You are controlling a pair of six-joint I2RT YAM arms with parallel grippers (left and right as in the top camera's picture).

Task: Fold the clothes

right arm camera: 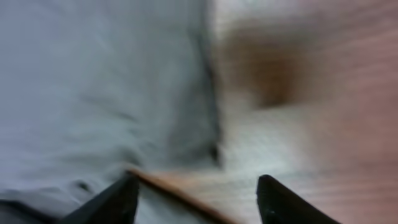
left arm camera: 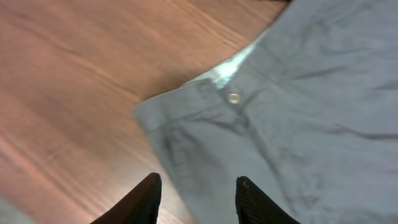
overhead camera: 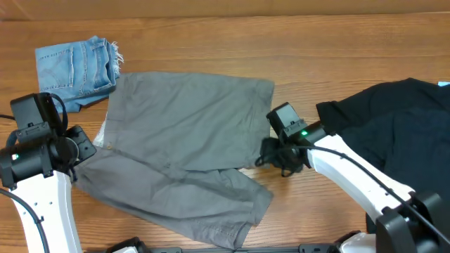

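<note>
Setting: I operate at a robotics lab bench, shown by the wood-grain table (overhead camera: 211, 42) with the left arm (overhead camera: 43, 204) and right arm (overhead camera: 351, 169) (white, cabled) at its near edge.

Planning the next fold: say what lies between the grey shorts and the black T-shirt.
Overhead view: only the right gripper and bare table lie between the grey shorts and black T-shirt.

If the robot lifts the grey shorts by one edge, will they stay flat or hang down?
Probably the grey shorts hang limp: they lie spread out with soft creases. The thin cloth looks light. Its waistband looks stiffer.
</note>
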